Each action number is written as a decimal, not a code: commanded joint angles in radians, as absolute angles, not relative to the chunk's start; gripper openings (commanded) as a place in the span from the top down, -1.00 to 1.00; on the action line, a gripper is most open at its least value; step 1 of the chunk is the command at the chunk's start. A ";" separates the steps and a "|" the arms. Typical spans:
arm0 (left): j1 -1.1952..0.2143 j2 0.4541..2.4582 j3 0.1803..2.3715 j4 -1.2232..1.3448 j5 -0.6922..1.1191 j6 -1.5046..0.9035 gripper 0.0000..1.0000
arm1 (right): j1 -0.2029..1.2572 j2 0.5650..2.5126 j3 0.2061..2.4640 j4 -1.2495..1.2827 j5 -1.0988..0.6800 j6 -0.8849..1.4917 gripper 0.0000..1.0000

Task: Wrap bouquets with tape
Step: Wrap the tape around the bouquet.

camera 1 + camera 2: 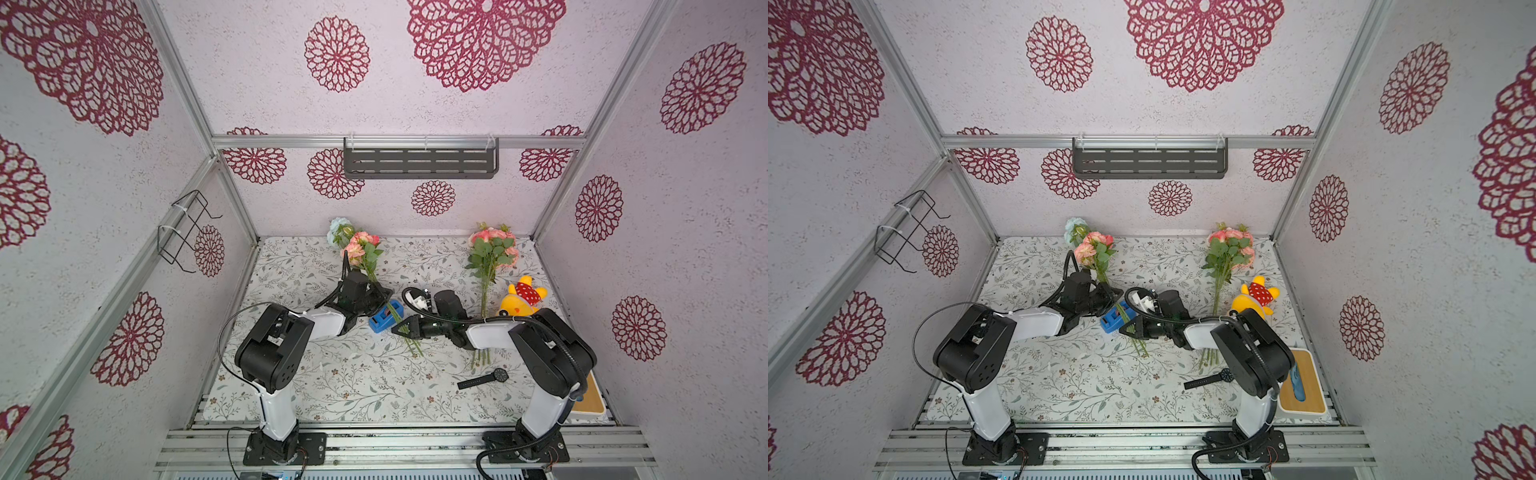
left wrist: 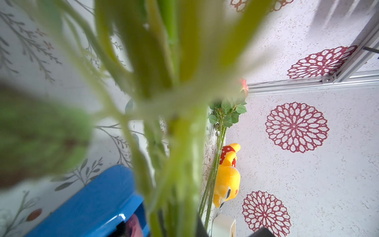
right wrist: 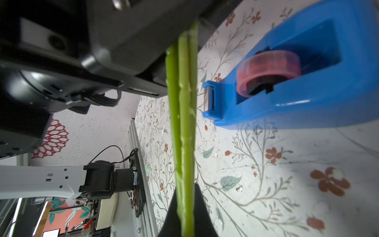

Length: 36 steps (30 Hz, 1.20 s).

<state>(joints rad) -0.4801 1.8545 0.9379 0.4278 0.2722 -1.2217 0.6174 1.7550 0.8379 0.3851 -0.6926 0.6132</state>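
Stems (image 3: 183, 127) of one bouquet (image 1: 360, 249) are being clamped by left gripper (image 1: 380, 296) and right gripper (image 1: 401, 328) alike; next, probably, one is needing freeing to draw tape (image 3: 268, 71) from the dispenser (image 1: 382, 321)

Blurred green stems (image 2: 180, 143) loom close, just beside the blue tape dispenser (image 2: 98, 205). Beyond, another bouquet (image 2: 223, 115) lies beside a yellow plush toy (image 2: 227, 180).

Blurred stems (image 2: 180, 133) hide part of the blue dispenser (image 2: 92, 205).
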 commanded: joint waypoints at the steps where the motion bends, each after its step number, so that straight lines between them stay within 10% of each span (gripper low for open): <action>1: -0.481 1.845 0.964 0.434 0.285 -1.194 0.89 | 0.663 1.676 0.962 -0.020 -0.313 0.369 1.00; 9: -0.482 1.840 1.006 0.258 0.263 -1.157 0.23 | 0.853 1.685 1.125 -0.229 0.193 0.206 1.00; 15: -0.486 1.855 1.034 0.250 0.284 -1.164 0.52 | 0.973 1.778 1.210 -0.275 0.440 0.118 1.00; 18: -0.486 1.859 1.040 0.250 0.293 -1.168 0.95 | 0.973 1.788 1.198 -0.229 0.374 0.145 1.00; 22: -0.485 1.853 1.023 0.258 0.293 -1.177 1.00 | 0.965 1.788 1.199 -0.228 0.325 0.172 0.97; 27: -0.479 1.847 1.010 0.285 0.292 -1.175 1.00 | 0.843 1.686 1.094 -0.144 -0.021 0.330 -0.33; 36: -0.473 1.857 0.954 0.465 0.307 -1.216 1.00 | 0.646 1.669 0.881 0.303 -0.641 0.690 -0.58</action>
